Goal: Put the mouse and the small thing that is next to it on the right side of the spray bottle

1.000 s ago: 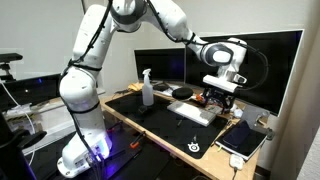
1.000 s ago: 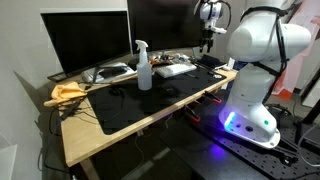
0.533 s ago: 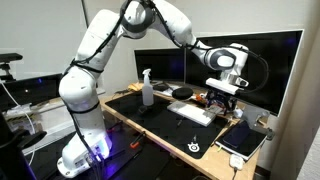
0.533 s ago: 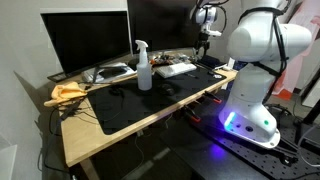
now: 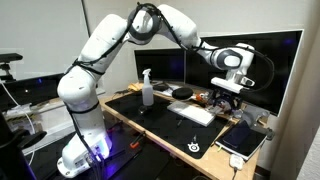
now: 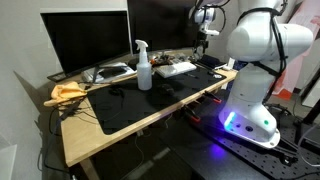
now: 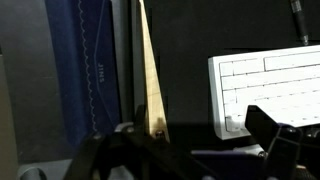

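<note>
The claw (image 5: 226, 97) hangs above the far right part of the table (image 6: 75, 125), over clutter in front of the right-hand monitor (image 5: 270, 60). In the wrist view its 2 fingers (image 7: 268, 125) stand wide apart with nothing between them, so the claw (image 7: 195, 135) is spread and empty.

The spray bottle (image 5: 147, 88) stands upright on the black desk mat (image 5: 150, 110), well to the left of the claw. A dark, low, rounded object that I take for the mouse (image 5: 181, 92) lies on the mat close in front of the bottle and to the left of the white keyboard (image 5: 195, 112). The small thing beside it is too small to make out here.

By my judgement, neither item has been picked up yet. A mouse is light and rigid, but its smooth, domed shell can slip from flat pads. It is best pinched low across its 2 long sides near the middle, not over the curved top or on the buttons. The small thing probably needs a narrow, careful pinch.
</note>
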